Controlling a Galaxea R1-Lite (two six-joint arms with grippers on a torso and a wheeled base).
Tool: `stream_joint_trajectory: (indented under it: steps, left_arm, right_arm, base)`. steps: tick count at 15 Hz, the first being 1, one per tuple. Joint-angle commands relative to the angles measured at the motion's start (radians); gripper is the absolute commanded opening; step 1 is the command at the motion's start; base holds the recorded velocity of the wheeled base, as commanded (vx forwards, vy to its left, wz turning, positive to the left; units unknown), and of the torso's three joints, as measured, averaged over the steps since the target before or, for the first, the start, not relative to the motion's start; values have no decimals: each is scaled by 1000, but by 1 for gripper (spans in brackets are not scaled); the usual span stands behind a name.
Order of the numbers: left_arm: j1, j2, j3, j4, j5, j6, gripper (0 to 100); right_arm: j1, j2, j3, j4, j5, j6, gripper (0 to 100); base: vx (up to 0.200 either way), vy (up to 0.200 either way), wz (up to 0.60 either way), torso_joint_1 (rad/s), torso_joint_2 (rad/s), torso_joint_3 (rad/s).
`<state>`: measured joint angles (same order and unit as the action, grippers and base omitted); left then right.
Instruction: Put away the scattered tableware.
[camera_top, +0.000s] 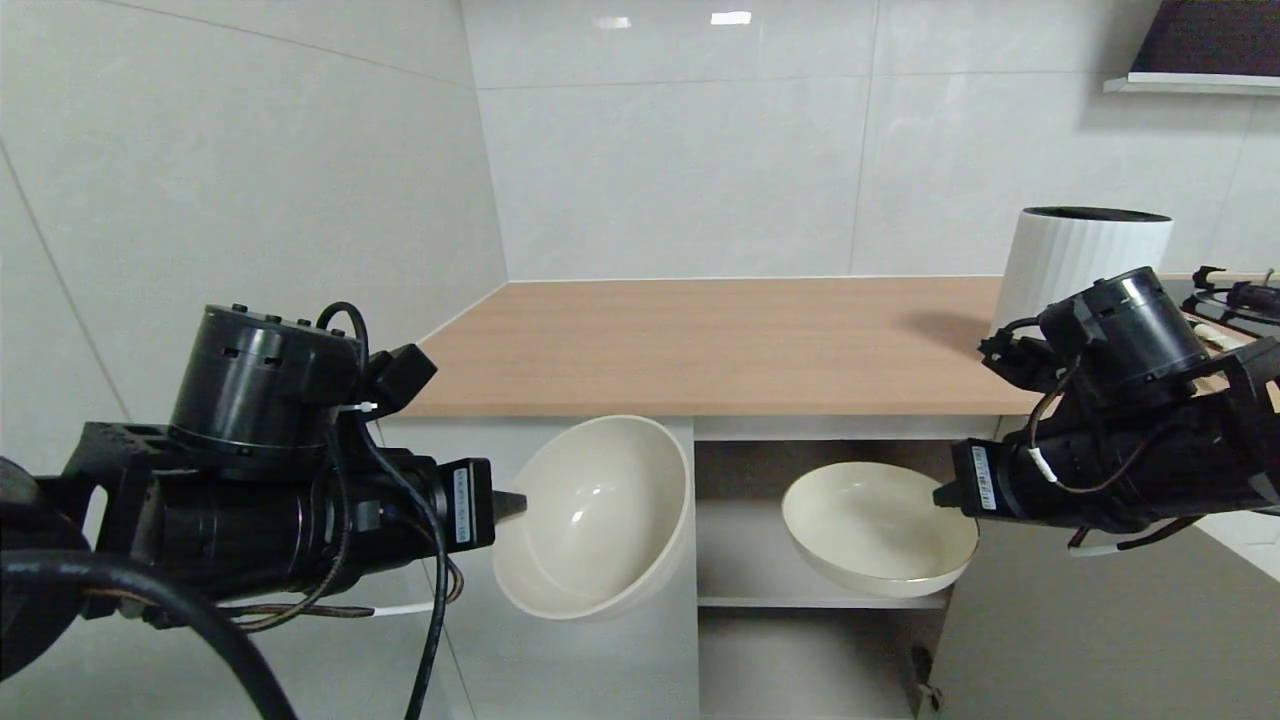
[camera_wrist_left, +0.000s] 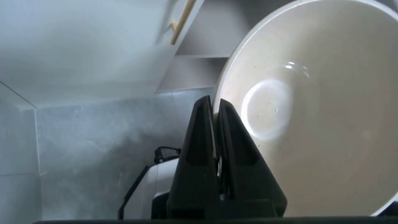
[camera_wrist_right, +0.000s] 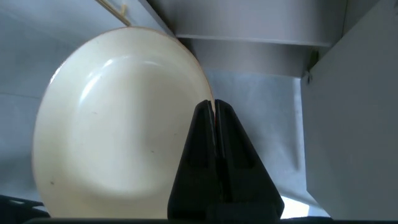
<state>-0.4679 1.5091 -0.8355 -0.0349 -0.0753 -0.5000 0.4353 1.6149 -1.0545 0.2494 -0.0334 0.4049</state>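
While the left gripper (camera_top: 513, 503) is pressed together on the rim of a cream deep bowl (camera_top: 600, 515), it holds that bowl in the air below the front edge of the wooden tabletop (camera_top: 700, 340). The bowl is tipped on its side, its hollow facing the robot, and it hangs in front of the white panel (camera_top: 600, 660) at the left of the cabinet (camera_top: 960, 640). In the left wrist view the two fingers (camera_wrist_left: 200, 143) clamp the bowl's edge between them, one on each face.

The right gripper (camera_top: 940, 493) pinches the rim of a cream shallow plate (camera_top: 875, 525) in the same way. That plate is tilted slightly, hollow side up, at the mouth of the cabinet's open compartment and above its shelf (camera_top: 820, 602), not touching it. Whether it is already inside the compartment cannot be told. The bowl and the plate are near each other but apart.

On the tabletop, toward the robot's right, stands a ribbed white container (camera_top: 1085, 265), upright, with part of a stove (camera_top: 1235, 293) just beyond it.
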Motion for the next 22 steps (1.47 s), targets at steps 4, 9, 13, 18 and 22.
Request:
stream_joint_trajectory:
  steps: [4,9,13,18,22]
  left_arm:
    - [0,2,0,1,2,0,0]
    - [0,5,0,0,2,0,0]
    - [0,5,0,1,2,0,0]
    - [0,8,0,1,2,0,0]
    - [-3,17,0,0,2,0,0]
  right_arm:
    - [0,11,1,1,0,0,0]
    - [-3,19,1,1,-2,0,0]
    - [-3,26,-1,1,-2,0,0]
    - [-20,120,-1,-64,0,2,0]
    - [-72,415,-9,-344,-23,20,0]
  base:
    - [0,0,0,-165,462,294]
    - [0,0,0,-134,447,306]
    - [0,0,0,7,34,3]
    - [0,0,0,-46,75,49]
    - [0,0,0,0,0,0]
